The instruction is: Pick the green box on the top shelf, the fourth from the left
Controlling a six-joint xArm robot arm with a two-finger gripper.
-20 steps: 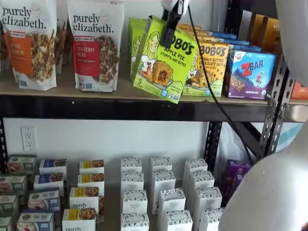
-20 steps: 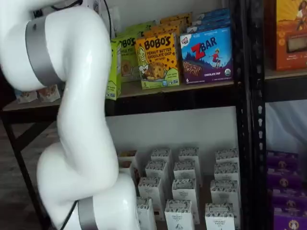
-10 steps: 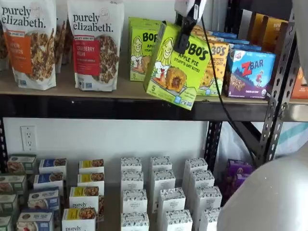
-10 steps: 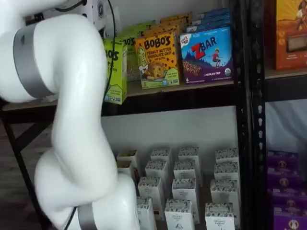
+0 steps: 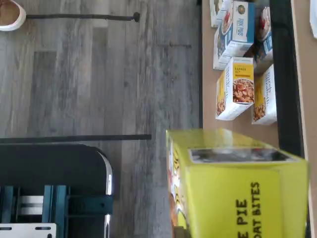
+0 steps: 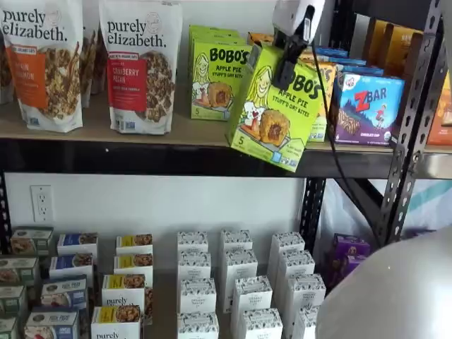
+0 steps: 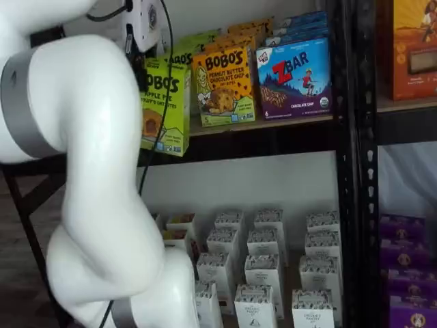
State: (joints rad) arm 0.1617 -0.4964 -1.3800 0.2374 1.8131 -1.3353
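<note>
My gripper (image 6: 286, 62) is shut on the green box (image 6: 272, 109), a lime-green Bobo's Apple Pie carton. I hold it tilted in the air, in front of the top shelf (image 6: 176, 157) and clear of its black front beam. In a shelf view the box (image 7: 164, 109) shows beside my white arm, with the gripper (image 7: 136, 58) above it. The wrist view shows the box's top and side (image 5: 237, 193) close up. Another identical green box (image 6: 215, 79) stands upright on the shelf board.
Purely Elizabeth bags (image 6: 141, 63) stand at the left of the top shelf. A yellow Bobo's peanut butter box (image 7: 224, 85) and a blue ZBar box (image 7: 295, 78) stand to the right. Small white cartons (image 6: 236, 286) fill the lower shelf. A black upright (image 6: 409, 134) stands at right.
The green box has moved right and outward from the shelf in my gripper, uncovering the identical green box behind it.
</note>
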